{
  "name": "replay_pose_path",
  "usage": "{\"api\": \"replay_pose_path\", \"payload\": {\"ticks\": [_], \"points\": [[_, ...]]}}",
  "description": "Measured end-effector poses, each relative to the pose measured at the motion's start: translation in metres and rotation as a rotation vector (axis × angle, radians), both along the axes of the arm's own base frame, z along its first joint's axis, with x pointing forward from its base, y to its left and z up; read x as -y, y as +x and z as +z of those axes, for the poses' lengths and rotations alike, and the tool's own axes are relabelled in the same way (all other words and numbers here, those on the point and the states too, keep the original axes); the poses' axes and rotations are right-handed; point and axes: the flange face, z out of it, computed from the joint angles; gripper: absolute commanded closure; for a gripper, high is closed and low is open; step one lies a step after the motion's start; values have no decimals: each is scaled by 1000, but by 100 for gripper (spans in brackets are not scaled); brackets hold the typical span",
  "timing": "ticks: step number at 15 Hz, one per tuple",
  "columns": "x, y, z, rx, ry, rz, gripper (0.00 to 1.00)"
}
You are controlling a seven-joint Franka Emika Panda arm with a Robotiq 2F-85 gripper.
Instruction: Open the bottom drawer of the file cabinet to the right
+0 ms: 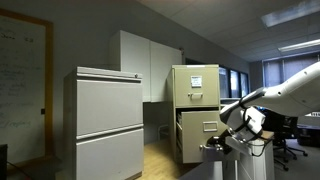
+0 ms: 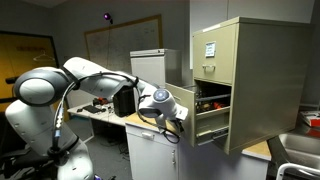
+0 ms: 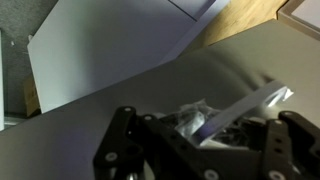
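Observation:
The tan file cabinet [image 1: 195,85] stands in the middle of the room, with white paper on its top front; it also shows in an exterior view [image 2: 258,80]. Its bottom drawer [image 1: 197,132] [image 2: 212,127] is pulled partly out. My gripper [image 1: 222,138] [image 2: 180,128] is at the drawer's front. In the wrist view my dark fingers [image 3: 215,128] sit either side of the small silver handle [image 3: 252,104], apparently closed on it, against the plain drawer front [image 3: 120,110]. The fingertips themselves are hard to see.
A wider light-grey cabinet [image 1: 108,125] stands near the file cabinet, with white wall cupboards [image 1: 150,62] behind. A cluttered desk [image 2: 100,112] lies behind my arm. Office chairs [image 1: 290,142] are at the far side. A white lower cabinet is just below the gripper.

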Motion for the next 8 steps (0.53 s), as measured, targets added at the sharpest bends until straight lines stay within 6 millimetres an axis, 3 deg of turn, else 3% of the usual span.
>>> {"api": "replay_pose_path", "payload": {"ticks": [6,7,8], "points": [[-27,-43,-4,19,11,9,100],[-31,-50,-4,24,12,7,74],[-35,-56,-5,31,12,4,73]]}}
